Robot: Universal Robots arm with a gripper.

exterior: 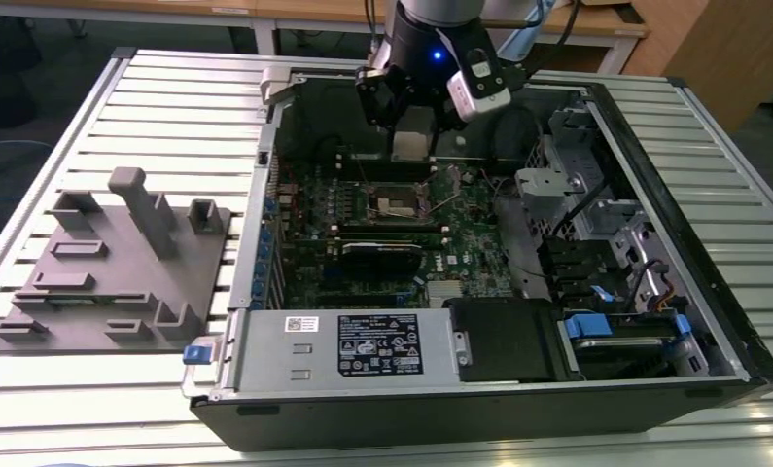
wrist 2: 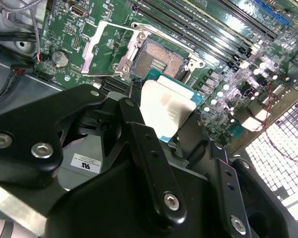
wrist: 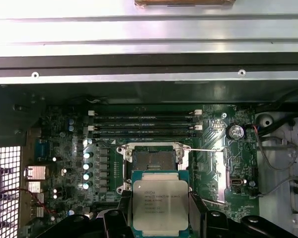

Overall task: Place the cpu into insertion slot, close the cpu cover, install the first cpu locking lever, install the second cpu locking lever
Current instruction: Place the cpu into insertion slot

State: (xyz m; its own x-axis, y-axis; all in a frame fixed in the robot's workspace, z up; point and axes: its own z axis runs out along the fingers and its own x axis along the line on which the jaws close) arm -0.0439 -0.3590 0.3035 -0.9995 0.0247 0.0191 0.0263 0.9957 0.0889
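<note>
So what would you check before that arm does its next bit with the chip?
1. Chip gripped: the cpu sits clamped in the hand: ok.
2. The insertion slot is empty, with nothing lying in it: ok.
3. The cpu cover is swung open, off the slot: ok.
4. Chip held above the board, not touching it: ok.
5. Chip squarely lined up over the slot: cannot tell.
6. Chip turned the right way round for the slot: cannot tell.

I get bright, even light on the slatted table (exterior: 153, 107), shadow inside the computer case (exterior: 490, 409), and glare washing out the cpu (wrist 2: 166, 111) in the second wrist view.
</note>
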